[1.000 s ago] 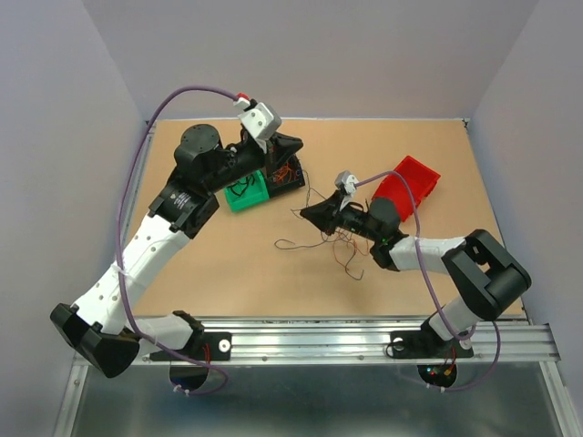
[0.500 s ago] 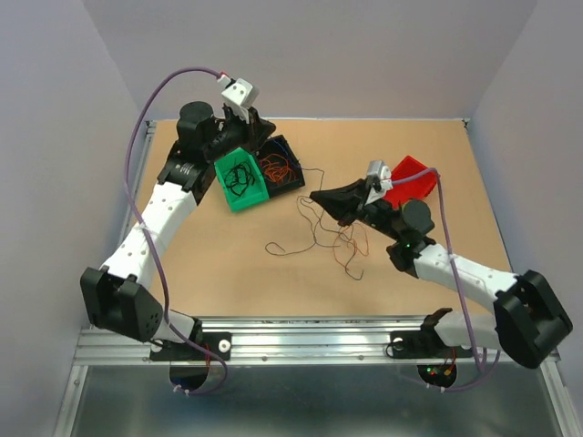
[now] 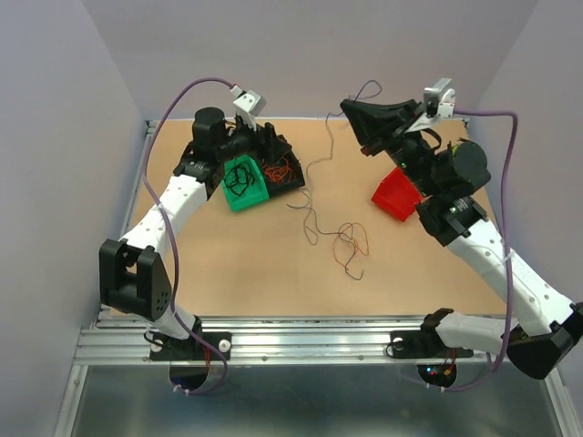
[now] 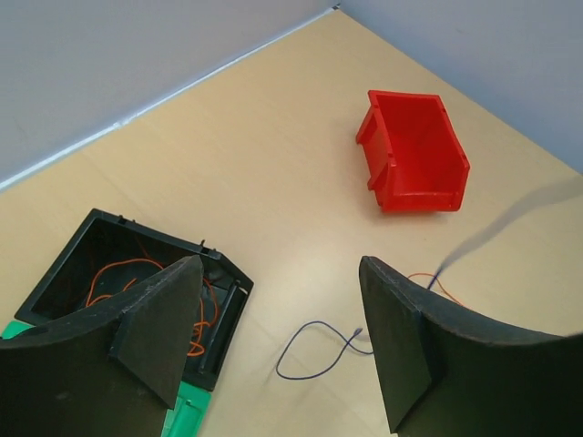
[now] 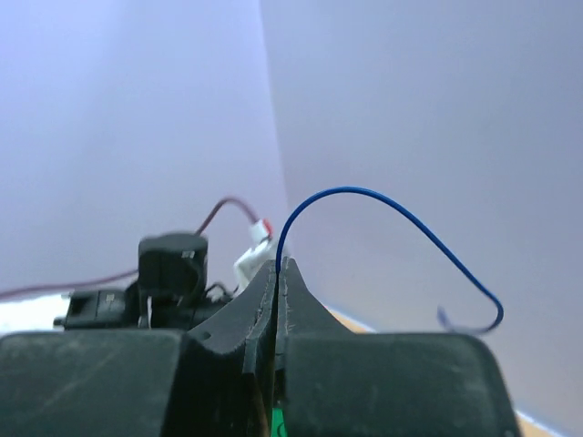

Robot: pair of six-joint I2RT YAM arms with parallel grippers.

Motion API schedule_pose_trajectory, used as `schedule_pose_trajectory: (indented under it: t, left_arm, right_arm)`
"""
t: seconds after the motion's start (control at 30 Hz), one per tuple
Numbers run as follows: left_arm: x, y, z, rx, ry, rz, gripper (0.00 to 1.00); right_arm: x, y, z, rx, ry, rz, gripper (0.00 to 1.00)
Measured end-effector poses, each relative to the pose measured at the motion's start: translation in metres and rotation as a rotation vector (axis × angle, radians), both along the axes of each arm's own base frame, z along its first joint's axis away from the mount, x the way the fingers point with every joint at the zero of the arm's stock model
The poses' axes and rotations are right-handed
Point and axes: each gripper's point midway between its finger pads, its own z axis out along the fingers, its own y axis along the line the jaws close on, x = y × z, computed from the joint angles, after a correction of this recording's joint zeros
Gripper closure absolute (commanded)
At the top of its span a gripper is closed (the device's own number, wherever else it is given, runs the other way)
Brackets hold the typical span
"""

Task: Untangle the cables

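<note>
A loose tangle of thin cables (image 3: 347,244), black, red and orange, lies mid-table. My right gripper (image 3: 347,108) is raised high at the back, shut on one thin dark-blue cable (image 5: 364,193). That cable (image 3: 321,162) hangs from the jaws down to the table, and its short end arcs out beyond them. My left gripper (image 3: 267,146) hovers open over the bins with nothing between its fingers (image 4: 157,332). Under it, a loop of the blue cable (image 4: 314,350) lies on the table. Black cables sit in the green bin (image 3: 242,183) and orange ones in the black bin (image 4: 118,273).
A red bin (image 3: 397,195) stands tipped at the right, under the right arm; it looks empty in the left wrist view (image 4: 414,155). Lavender arm cords (image 3: 168,109) loop above both arms. Walls close the table at the back and sides.
My right gripper rose from the tangle to high at the back right, drawing one cable out with it. My left gripper opened above the bins and its arm swung slightly left.
</note>
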Motion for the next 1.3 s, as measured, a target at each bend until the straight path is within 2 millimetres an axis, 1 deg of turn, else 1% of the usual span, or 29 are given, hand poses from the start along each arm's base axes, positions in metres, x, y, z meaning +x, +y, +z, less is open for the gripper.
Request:
schedule_pose_trajectory:
  t: [0.07, 0.1, 0.17, 0.23, 0.33, 0.37, 0.4, 0.43, 0.5, 0.57, 0.6, 0.7, 0.8, 0.9, 1.0, 1.07, 1.1, 1.17, 1.3]
  left_arm:
    - [-0.002, -0.003, -0.003, -0.007, -0.001, -0.014, 0.19]
    - [-0.003, -0.004, -0.005, -0.011, 0.0, -0.021, 0.18]
    - [-0.009, -0.009, -0.011, -0.017, 0.002, -0.06, 0.15]
    - [-0.017, -0.016, -0.017, -0.02, 0.002, -0.102, 0.12]
    - [-0.033, -0.036, -0.03, -0.007, -0.019, -0.184, 0.11]
    - [-0.045, -0.05, -0.039, 0.008, -0.026, -0.226, 0.11]
    - [-0.05, -0.056, -0.043, 0.015, -0.03, -0.244, 0.11]
    - [-0.06, -0.069, -0.05, 0.028, -0.029, -0.279, 0.12]
    - [-0.072, -0.086, -0.062, 0.049, -0.031, -0.32, 0.13]
    - [-0.075, -0.095, -0.071, 0.061, -0.029, -0.327, 0.12]
    - [-0.074, -0.095, -0.073, 0.065, -0.03, -0.318, 0.12]
    - [-0.06, -0.082, -0.078, 0.07, -0.037, -0.259, 0.13]
    - [-0.048, -0.072, -0.077, 0.069, -0.038, -0.21, 0.14]
    - [-0.04, -0.066, -0.075, 0.065, -0.043, -0.169, 0.14]
    - [-0.037, -0.065, -0.074, 0.061, -0.04, -0.153, 0.14]
    - [-0.035, -0.063, -0.074, 0.058, -0.034, -0.144, 0.14]
    - [-0.035, -0.062, -0.074, 0.055, -0.031, -0.142, 0.14]
    - [-0.035, -0.062, -0.075, 0.054, -0.028, -0.141, 0.14]
    - [-0.034, -0.061, -0.075, 0.052, -0.025, -0.136, 0.15]
  right_arm:
    - [-0.001, -0.012, 0.024, 0.029, -0.02, -0.05, 0.99]
    - [-0.001, -0.018, 0.033, 0.039, -0.024, -0.079, 0.99]
    - [0.002, -0.028, 0.041, 0.053, -0.016, -0.13, 0.99]
    - [0.007, -0.033, 0.039, 0.052, 0.003, -0.167, 0.99]
    - [0.016, -0.035, 0.027, 0.032, 0.048, -0.203, 0.99]
    - [0.02, -0.036, 0.022, 0.026, 0.066, -0.22, 0.99]
    - [0.024, -0.037, 0.017, 0.018, 0.084, -0.237, 0.99]
    - [0.026, -0.038, 0.015, 0.015, 0.093, -0.246, 0.99]
    - [0.032, -0.044, 0.009, 0.009, 0.117, -0.293, 0.99]
    - [0.037, -0.052, 0.006, 0.007, 0.132, -0.343, 0.99]
    - [0.038, -0.055, 0.005, 0.005, 0.136, -0.364, 0.99]
    - [0.044, -0.065, 0.0, 0.002, 0.15, -0.433, 0.99]
    - [0.053, -0.077, -0.011, -0.008, 0.173, -0.504, 0.99]
    - [0.07, -0.092, -0.029, -0.032, 0.204, -0.575, 0.99]
    - [0.088, -0.107, -0.045, -0.053, 0.235, -0.632, 0.99]
    - [0.1, -0.117, -0.058, -0.064, 0.263, -0.663, 0.99]
    - [0.107, -0.125, -0.068, -0.07, 0.284, -0.684, 0.99]
    - [0.116, -0.135, -0.08, -0.073, 0.312, -0.705, 0.99]
    - [0.133, -0.169, -0.118, -0.065, 0.399, -0.77, 0.99]
